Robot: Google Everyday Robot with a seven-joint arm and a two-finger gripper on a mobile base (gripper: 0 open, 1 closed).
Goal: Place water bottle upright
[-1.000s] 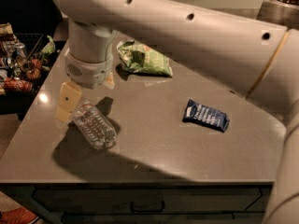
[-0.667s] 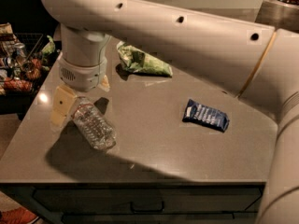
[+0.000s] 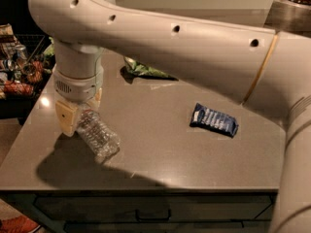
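The water bottle is clear and ribbed and lies tilted at the table's left side, with its base end pointing to the front right. Its cap end is hidden between the fingers of my gripper, which hangs from the big cream arm and is closing around the bottle's upper end. One cream finger shows to the left of the bottle. I cannot tell whether the bottle's base touches the grey tabletop.
A green crinkled snack bag lies at the back, partly behind the arm. A small dark blue packet lies to the right of the middle. A wire basket with goods stands off the table's left edge. Drawers sit below the front edge.
The wrist and gripper have shifted left. The bottle's base end has stayed at about the same spot. The bags have not moved.
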